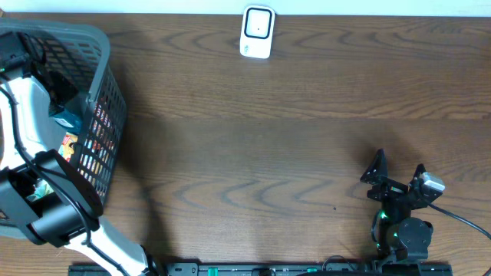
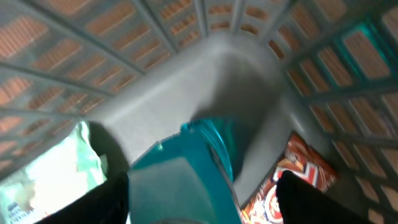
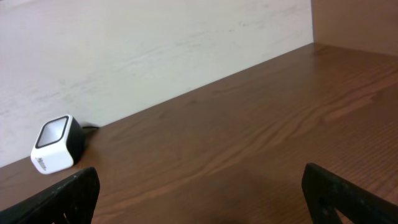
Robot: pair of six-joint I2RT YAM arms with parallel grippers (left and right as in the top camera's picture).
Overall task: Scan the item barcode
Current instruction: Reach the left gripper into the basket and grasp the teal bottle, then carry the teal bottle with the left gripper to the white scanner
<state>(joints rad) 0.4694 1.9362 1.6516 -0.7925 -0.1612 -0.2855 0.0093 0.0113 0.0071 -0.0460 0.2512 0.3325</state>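
Overhead first: grey basket (image 1: 103, 92) at the table's (image 1: 268, 138) left edge, left arm (image 1: 19, 115) reaching down into it. A teal pack (image 1: 67, 119) shows through the rim beside the arm, with colourful packets (image 1: 73, 147) just below it. The white scanner (image 1: 257, 32) stands at the far edge, well apart from the basket. The right claw (image 1: 397, 178) rests low on the right, jaws spread, nothing in them. Left wrist view: the left claw (image 2: 202, 208) hangs over the teal pack (image 2: 193, 168), one dark finger on each side of it. The jaws are apart, with a gap visible on the right side, so no grip yet. A green-white packet (image 2: 50, 174) lies to the left and a red-orange packet (image 2: 292, 174) to the right, both close by. The pack looks light, glossy and thin-walled, so it is probably slippery and easy to dent. Best taken across its narrow sides near the middle, leaving a broad face free. No barcode is visible, and the picture is blurred. Right wrist view: the fingers (image 3: 56, 199) sit wide at the lower corners, empty, with the scanner (image 3: 56, 144) ahead against the wall.
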